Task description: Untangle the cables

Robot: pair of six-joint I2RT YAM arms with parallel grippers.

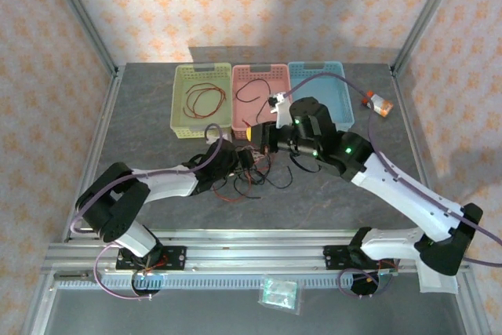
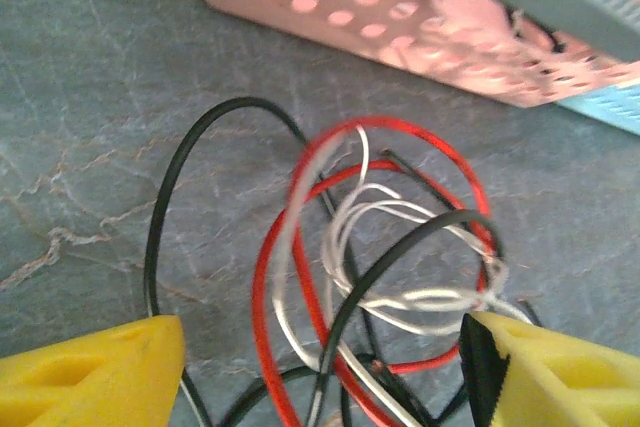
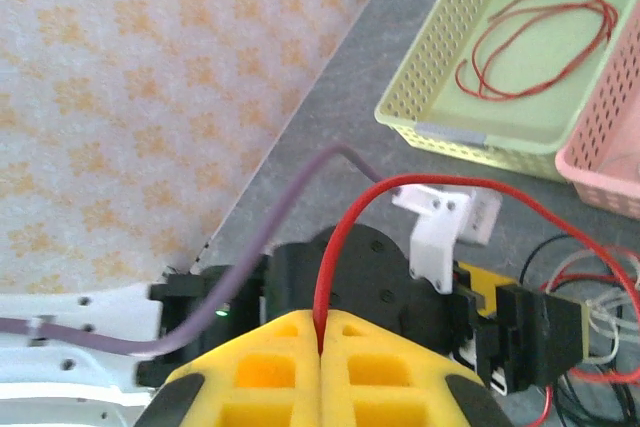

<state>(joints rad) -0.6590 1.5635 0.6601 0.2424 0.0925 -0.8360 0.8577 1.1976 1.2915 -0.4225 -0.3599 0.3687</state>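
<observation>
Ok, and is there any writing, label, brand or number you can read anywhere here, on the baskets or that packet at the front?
No text can be read.
Green basket, pink basket, blue basket: no print shows.
Orange and white item right of the blue basket: any marking is too small to read.
Clear packet in front of the rail: too blurred to read.

Left hand (image 2: 315, 352) spread wide; right hand (image 3: 320, 332) clamped tight.
</observation>
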